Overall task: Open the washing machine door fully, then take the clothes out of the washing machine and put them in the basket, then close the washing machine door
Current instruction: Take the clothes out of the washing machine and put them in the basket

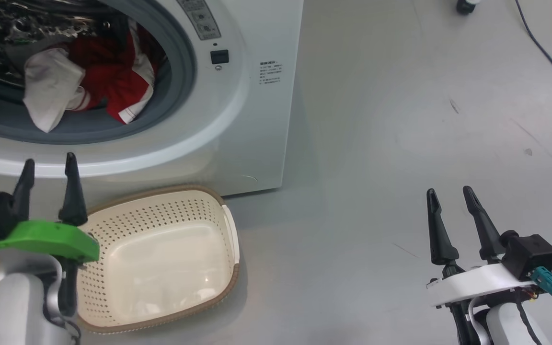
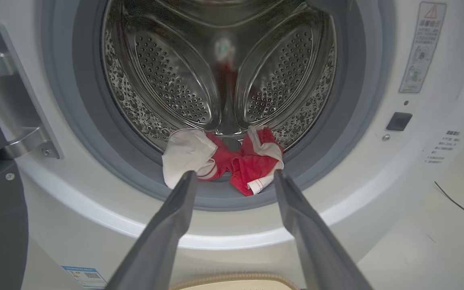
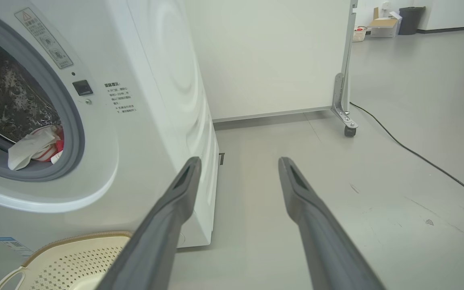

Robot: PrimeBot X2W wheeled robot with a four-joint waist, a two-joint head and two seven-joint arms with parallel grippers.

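Clothes lay at the drum's front lip, spilling onto the grey ring of the washing machine. Basket sat on the floor just below. Left gripper and right gripper: fingers apart, holding nothing. Best, I judged: left reaches in low, pinches a thick fold and lifts it clear of the ring.

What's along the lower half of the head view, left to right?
left tool, open → basket → right tool, open
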